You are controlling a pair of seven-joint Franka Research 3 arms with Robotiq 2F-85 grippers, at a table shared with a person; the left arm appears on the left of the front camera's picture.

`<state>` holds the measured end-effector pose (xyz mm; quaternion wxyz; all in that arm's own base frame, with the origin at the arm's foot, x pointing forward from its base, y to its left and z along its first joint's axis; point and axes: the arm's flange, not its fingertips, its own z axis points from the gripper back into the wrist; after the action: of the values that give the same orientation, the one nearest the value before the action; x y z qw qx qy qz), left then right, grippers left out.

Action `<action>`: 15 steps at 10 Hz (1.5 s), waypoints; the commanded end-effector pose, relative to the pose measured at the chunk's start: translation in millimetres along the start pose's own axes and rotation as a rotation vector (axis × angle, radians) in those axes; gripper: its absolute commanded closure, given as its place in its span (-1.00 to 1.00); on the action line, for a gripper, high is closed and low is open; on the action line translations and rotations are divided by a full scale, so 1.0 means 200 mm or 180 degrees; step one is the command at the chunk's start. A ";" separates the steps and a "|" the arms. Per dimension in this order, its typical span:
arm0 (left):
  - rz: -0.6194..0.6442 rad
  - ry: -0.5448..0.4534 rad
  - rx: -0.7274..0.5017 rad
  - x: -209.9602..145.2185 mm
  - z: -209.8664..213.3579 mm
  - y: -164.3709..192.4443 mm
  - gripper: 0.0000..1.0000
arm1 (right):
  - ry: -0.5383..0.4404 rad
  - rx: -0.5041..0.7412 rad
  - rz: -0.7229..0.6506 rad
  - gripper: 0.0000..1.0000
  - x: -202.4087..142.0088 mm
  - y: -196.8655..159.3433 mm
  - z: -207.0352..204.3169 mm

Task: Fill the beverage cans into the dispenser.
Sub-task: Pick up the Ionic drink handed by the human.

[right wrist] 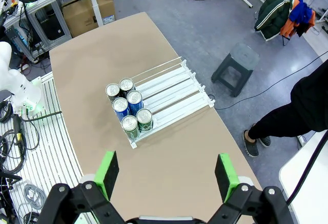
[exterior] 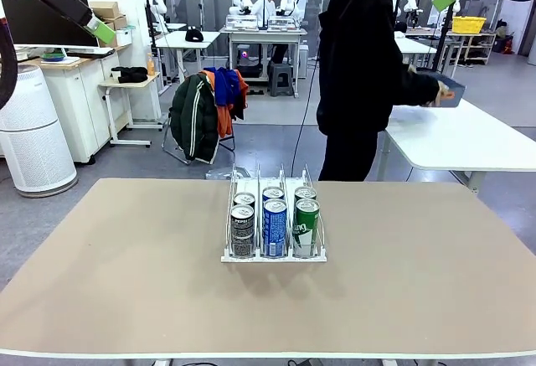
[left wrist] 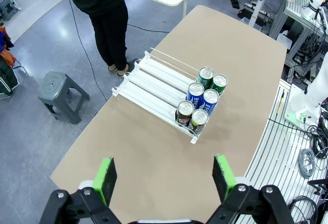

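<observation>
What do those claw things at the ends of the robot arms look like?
The left gripper and right gripper match: two black, jointed fingers with silver bolts, each tipped with a flat bright-green pad.

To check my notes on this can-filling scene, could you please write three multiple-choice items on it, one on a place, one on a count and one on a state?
1. Where in the dispenser do the beverage cans stand?
A. At the end farthest from the person.
B. At the end nearest the person.
C. Spread evenly along the lanes.

2. How many cans does it hold?
A. Four.
B. Six.
C. Nine.

3. How do both arms' jaws stand?
A. Open, holding nothing.
B. Both shut on a can.
C. One open, one shut.

Answers: 1 A, the far stretch of every lane lies bare. 2 B, two cans stand in each of three lanes. 3 A, each wrist view shows green pads wide apart above the table.
</observation>
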<state>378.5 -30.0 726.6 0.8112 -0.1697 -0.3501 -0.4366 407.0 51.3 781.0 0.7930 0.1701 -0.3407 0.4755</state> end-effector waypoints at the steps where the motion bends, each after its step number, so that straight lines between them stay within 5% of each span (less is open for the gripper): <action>1: -0.0008 0.0002 -0.0008 0.00 0.00 0.00 -1.00 | -0.0019 0.0028 -0.0003 -1.00 0.00 0.00 -0.01; 15: -0.0008 0.0002 -0.0008 0.00 0.00 0.00 -1.00 | -0.0019 0.0028 -0.0003 -1.00 0.00 0.00 -0.01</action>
<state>378.5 -30.0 726.6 0.8112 -0.1697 -0.3501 -0.4366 407.0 51.4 781.0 0.7930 0.1701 -0.3407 0.4755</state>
